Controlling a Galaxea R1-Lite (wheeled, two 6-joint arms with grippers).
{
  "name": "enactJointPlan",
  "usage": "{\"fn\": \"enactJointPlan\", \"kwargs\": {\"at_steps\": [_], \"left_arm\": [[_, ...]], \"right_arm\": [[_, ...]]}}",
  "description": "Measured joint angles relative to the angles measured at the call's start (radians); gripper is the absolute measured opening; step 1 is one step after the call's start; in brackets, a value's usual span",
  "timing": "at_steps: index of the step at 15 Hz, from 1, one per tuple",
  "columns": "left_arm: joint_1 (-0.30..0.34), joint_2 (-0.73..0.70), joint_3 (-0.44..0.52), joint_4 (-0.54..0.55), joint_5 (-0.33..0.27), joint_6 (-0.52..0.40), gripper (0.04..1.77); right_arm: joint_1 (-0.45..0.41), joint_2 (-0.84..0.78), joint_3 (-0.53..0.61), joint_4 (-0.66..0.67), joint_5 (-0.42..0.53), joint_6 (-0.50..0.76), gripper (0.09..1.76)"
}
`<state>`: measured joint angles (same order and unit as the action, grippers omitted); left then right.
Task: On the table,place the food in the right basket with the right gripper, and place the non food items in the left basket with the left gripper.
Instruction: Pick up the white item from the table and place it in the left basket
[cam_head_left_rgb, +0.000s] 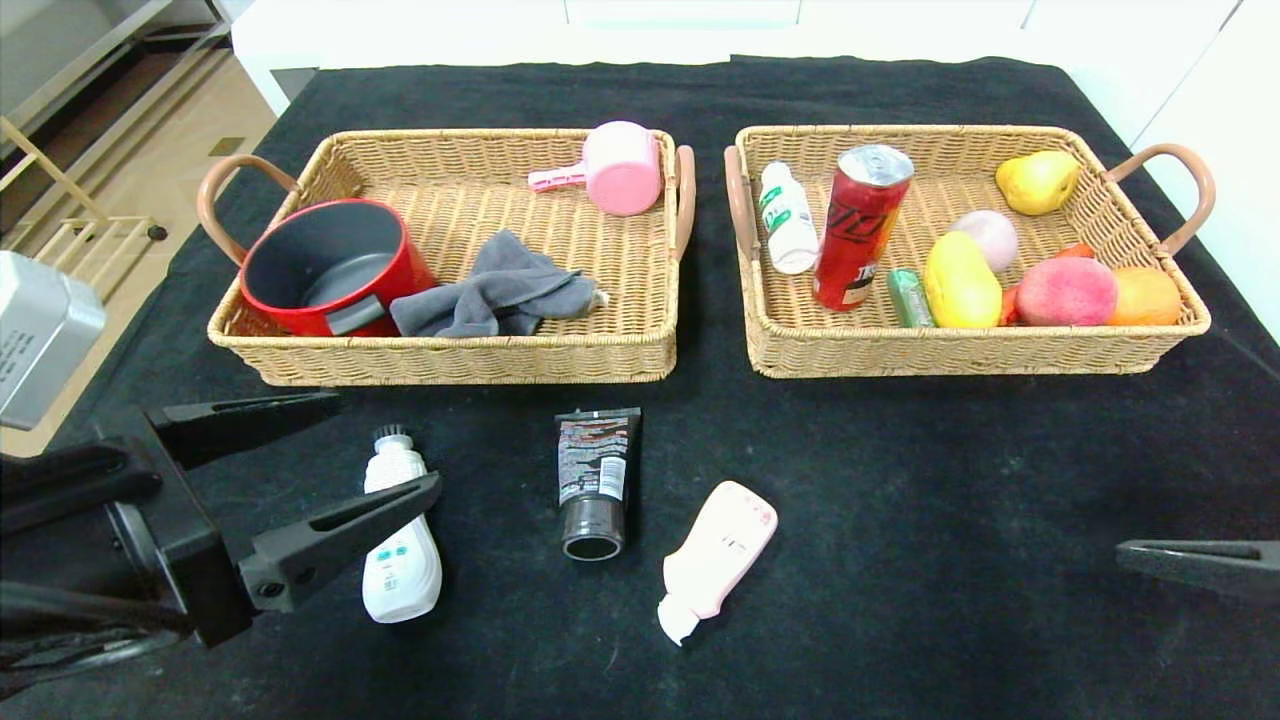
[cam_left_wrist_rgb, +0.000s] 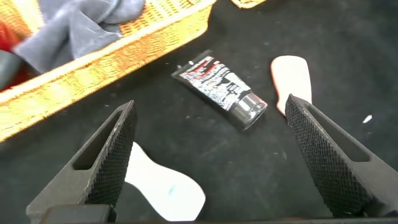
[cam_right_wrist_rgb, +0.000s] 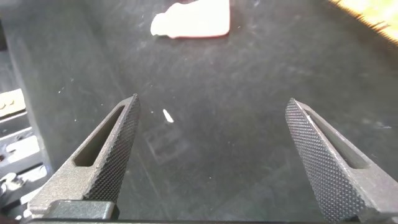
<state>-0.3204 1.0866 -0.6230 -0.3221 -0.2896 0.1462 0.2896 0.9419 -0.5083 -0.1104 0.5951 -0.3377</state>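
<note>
— While both arms hang low at the near edge of the black-cloth table (cam_head_left_rgb: 900, 500), what's left out on it?

— Three things, all in a row near the front edge. A white curvy bottle with a dark bristle tip (cam_head_left_rgb: 400, 540) lies toward the left corner, a dark printed tube with a grey cap (cam_head_left_rgb: 595, 480) lies in the middle, and a pale pink squeeze tube with a white cap (cam_head_left_rgb: 715, 560) lies just right of it, cap toward the edge.

— And the left gripper (cam_head_left_rgb: 330, 465)?

— Its black fingers stand wide apart with nothing between them — it hovers over the white bottle, one finger crossing the bottle's body as I see it.

— The right gripper (cam_right_wrist_rgb: 211, 162)?

— Low at the right front corner, fingers spread wide too, over bare cloth. Nothing in it.

— The food?

— All in the right wicker basket (cam_head_left_rgb: 960, 350) at the back: a small white bottle with a green-red label (cam_head_left_rgb: 788, 218) lying by the left wall, a tall red can with a silver top (cam_head_left_rgb: 860, 228) leaning beside it, and a pink-red peach (cam_head_left_rgb: 1066, 291) against the front wall among other fruit.

— The left wicker basket (cam_head_left_rgb: 450, 360)?

— It holds a red pot (cam_head_left_rgb: 330, 268), a grey cloth (cam_head_left_rgb: 495, 290) and a pink cup (cam_head_left_rgb: 620, 167).
</note>
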Motion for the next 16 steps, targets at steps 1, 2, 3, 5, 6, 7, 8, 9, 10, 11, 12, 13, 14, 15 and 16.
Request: {"fn": "enactJointPlan", "kwargs": {"at_steps": [1,2,3,5,6,7,8,9,10,11,12,13,14,15,16], "left_arm": [[0.0,-0.002,0.0,0.0,0.002,0.0,1.72],[0.0,-0.003,0.002,0.0,0.004,0.0,1.72],[0.0,-0.005,0.003,0.0,0.005,-0.001,1.72],[0.0,-0.008,0.004,-0.001,0.028,0.0,1.72],[0.0,-0.011,0.004,-0.002,0.044,0.0,1.72],[0.0,-0.016,0.004,-0.002,0.056,0.001,1.72],[0.0,-0.02,0.005,-0.001,0.071,0.004,1.72],[0.0,-0.023,0.004,0.0,0.089,0.011,1.72],[0.0,-0.024,0.003,0.002,0.109,0.018,1.72],[0.0,-0.026,0.0,0.019,0.131,0.02,1.72],[0.0,-0.027,-0.006,0.059,0.154,0.021,1.72],[0.0,-0.026,-0.023,0.107,0.18,0.02,1.72],[0.0,-0.024,-0.05,0.167,0.209,0.016,1.72],[0.0,-0.021,-0.083,0.239,0.239,0.012,1.72],[0.0,-0.016,-0.119,0.325,0.271,0.009,1.72]], "right_arm": [[-0.014,-0.011,0.001,-0.003,-0.003,0.0,1.7],[-0.034,-0.019,0.0,-0.017,-0.004,0.001,1.7],[-0.053,-0.025,-0.001,-0.043,-0.004,0.003,1.7],[-0.095,-0.031,-0.003,-0.078,-0.005,0.011,1.7],[-0.119,-0.032,-0.006,-0.089,-0.004,0.017,1.7],[-0.137,-0.031,-0.011,-0.098,-0.004,0.019,1.7],[-0.151,-0.031,-0.014,-0.101,-0.005,0.02,1.7],[-0.166,-0.03,-0.019,-0.103,-0.005,0.02,1.7],[-0.178,-0.029,-0.021,-0.104,-0.005,0.019,1.7],[-0.184,-0.026,-0.023,-0.107,-0.006,0.02,1.7],[-0.187,-0.025,-0.023,-0.107,-0.006,0.019,1.7],[-0.189,-0.026,-0.023,-0.106,-0.007,0.019,1.71],[-0.19,-0.026,-0.023,-0.105,-0.006,0.018,1.71],[-0.193,-0.025,-0.022,-0.104,-0.008,0.018,1.71],[-0.194,-0.022,-0.022,-0.104,-0.009,0.017,1.71]]}}
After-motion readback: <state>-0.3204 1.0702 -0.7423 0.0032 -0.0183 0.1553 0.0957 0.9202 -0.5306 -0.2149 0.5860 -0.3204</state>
